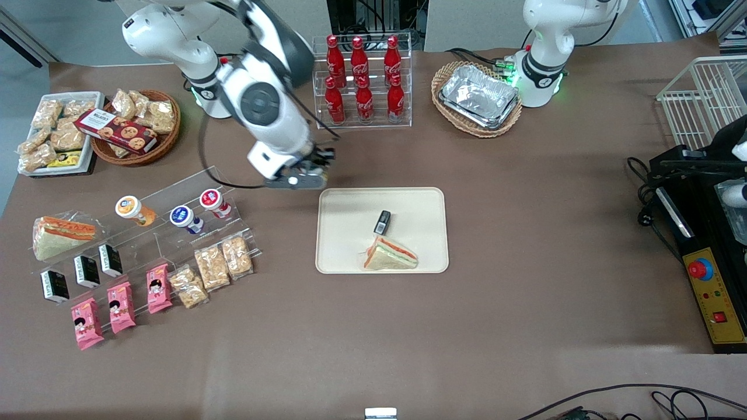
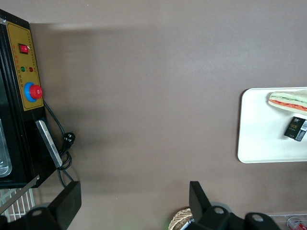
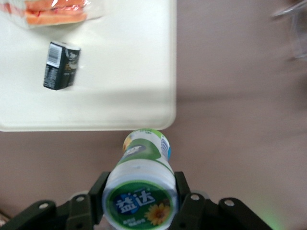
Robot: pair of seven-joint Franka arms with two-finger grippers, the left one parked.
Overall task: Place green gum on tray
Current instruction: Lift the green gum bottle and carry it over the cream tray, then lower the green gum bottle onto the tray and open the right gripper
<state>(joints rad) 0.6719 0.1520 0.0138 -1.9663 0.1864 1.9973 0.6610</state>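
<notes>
Green gum [image 3: 142, 179] hidden under the claw [image 1: 296, 179] in front view.

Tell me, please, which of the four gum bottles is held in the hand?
The green gum, clamped in the hand near the tray. The orange-lidded, blue-lidded and red-lidded bottles rest on the acrylic shelf.

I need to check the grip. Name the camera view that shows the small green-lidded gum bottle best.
The right wrist view: the green-lidded gum bottle shows at its bottom middle, clamped in the gripper just short of the cream rectangular tray. In the front view the arm hides the bottle; the left wrist view misses it.
</notes>
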